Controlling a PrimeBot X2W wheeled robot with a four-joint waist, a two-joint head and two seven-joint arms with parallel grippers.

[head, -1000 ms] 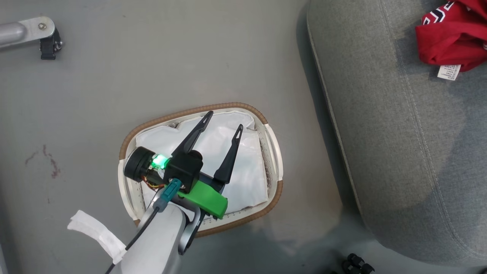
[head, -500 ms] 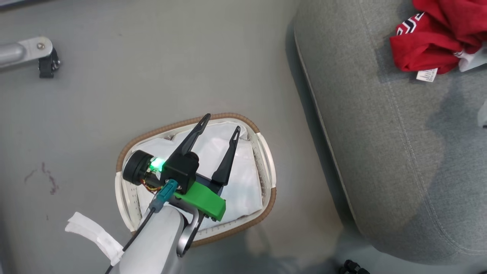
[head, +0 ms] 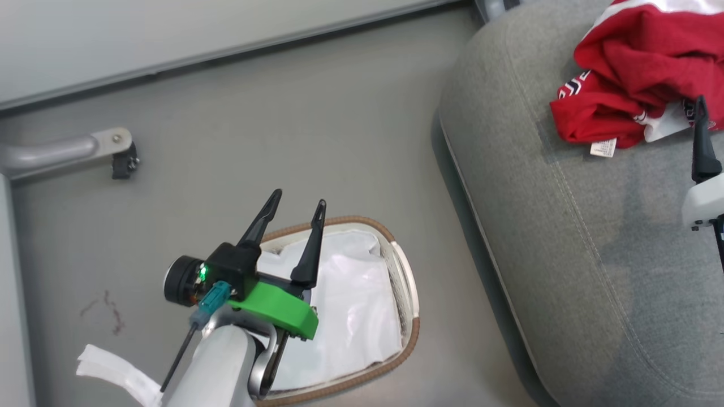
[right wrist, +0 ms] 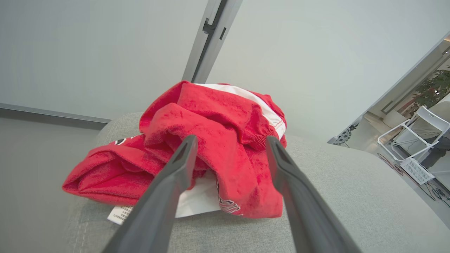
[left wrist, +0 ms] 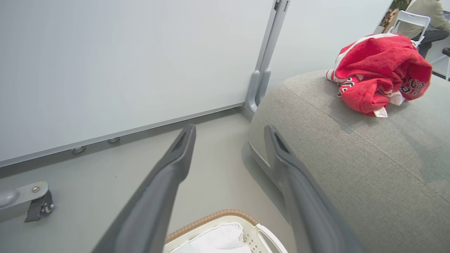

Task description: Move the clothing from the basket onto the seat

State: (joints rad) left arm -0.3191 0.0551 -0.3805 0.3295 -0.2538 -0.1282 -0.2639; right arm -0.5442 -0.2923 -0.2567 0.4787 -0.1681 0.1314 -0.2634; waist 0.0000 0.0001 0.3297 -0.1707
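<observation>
From the head view, the left gripper hung above the left side of the basket, its jaws spread wide with nothing between them. The basket stood on the grey floor, and inside it lay the white liner, with no red cloth on it. To the right sat the seat, well apart from the basket's rim. The clothing lay in a crumpled red heap near the seat's far corner, with its white care tag hanging at the near edge of the heap. One dark finger of the right gripper rose at the right edge of that view, just beside the heap. A metal leg with a caster stood on the floor at the left, below a pale partition.

In the left wrist view, the two fingers stood far apart over bare floor. The basket's brown rim showed at the bottom edge. The red heap rested on top of the seat at the upper right.

In the right wrist view, the jaws were wide open and gripped nothing. The clothing sat on the grey cushion just past the fingertips, white trim along its top and the tag at its lower left. Whether either finger touched the cloth could not be told. A white folding chair stood in the background at the right.
</observation>
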